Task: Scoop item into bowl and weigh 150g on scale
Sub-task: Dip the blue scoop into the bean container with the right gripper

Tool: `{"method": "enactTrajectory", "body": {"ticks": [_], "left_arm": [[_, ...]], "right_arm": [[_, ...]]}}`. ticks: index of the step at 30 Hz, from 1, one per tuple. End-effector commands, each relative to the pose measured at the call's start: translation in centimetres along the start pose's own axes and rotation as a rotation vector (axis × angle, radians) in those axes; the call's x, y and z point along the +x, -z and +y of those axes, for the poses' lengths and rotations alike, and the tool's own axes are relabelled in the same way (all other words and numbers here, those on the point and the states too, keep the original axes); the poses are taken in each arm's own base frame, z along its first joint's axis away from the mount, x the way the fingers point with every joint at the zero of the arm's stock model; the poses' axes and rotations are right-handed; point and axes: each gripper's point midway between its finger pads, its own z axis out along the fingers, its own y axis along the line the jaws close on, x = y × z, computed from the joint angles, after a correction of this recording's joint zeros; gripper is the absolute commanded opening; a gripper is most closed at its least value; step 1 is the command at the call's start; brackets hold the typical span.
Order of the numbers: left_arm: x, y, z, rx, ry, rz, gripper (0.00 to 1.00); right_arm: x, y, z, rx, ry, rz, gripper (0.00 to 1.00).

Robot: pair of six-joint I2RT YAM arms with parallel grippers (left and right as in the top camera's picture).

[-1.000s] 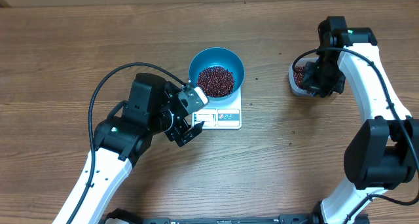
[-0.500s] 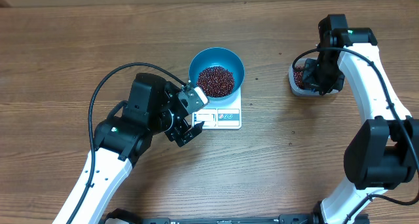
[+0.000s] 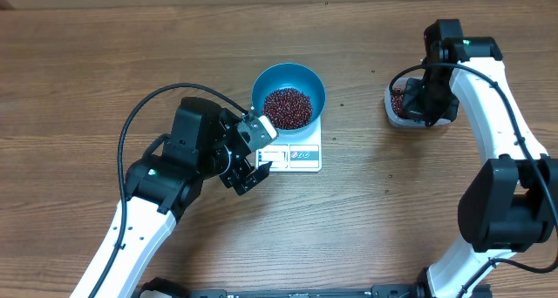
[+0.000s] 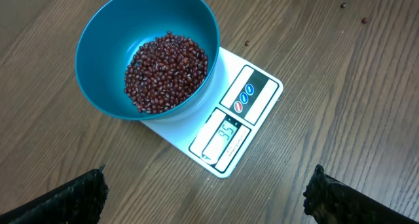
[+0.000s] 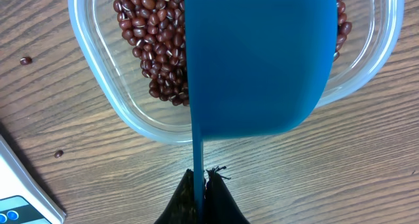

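On the wooden table [image 3: 87, 71], the right hand [image 5: 200, 185] — pinching a scoop [image 5: 255, 60] — hangs over beans [image 5: 150, 40].

Wooden bench [image 3: 78, 80] filled the overhead view. Clear plastic tub [image 5: 105, 99] occupied the upper centre of the right wrist view. A blue scoop [image 5: 255, 60] covered its right portion, thin handle pointing toward the lower edge.
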Motion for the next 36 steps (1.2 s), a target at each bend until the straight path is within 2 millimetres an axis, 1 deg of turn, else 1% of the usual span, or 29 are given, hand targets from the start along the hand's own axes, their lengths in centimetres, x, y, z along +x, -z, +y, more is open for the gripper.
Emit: {"method": "enactTrajectory", "body": {"ticks": [1,9,13,15,23,30,35,36], "left_arm": [[-0.9,0.5,0.4,-0.008,0.013,-0.023,1.00],[-0.9,0.5,0.4,-0.008,0.013,-0.023,1.00],[-1.0,0.5,0.4,-0.008,0.013,-0.024,1.00],[-0.9,0.5,0.4,-0.008,0.013,-0.023,0.99],[-0.9,0.5,0.4,-0.008,0.013,-0.023,1.00],[-0.9,0.5,0.4,-0.008,0.013,-0.023,1.00],[-0.9,0.5,0.4,-0.008,0.013,-0.023,1.00],[-0.9,0.5,0.4,-0.008,0.013,-0.023,1.00]], "right_arm": [[-0.1,0.9,-0.1,-0.006,-0.002,-0.027,0.04],[-0.2,0.9,-0.3,0.004,-0.002,-0.031,0.04],[-0.1,0.9,-0.3,0.004,-0.002,-0.031,0.18],[-0.1,0.9,-0.3,0.004,-0.002,-0.031,0.21],[-0.6,0.9,-0.3,0.007,-0.003,-0.050,0.21],[-1.0,1.0,-0.2,0.002,-0.004,-0.066,0.25],[-1.2,1.0,-0.4,0.015,-0.004,-0.075,0.25],[-1.2,1.0,-0.4,0.014,-0.004,-0.075,0.22]]}}
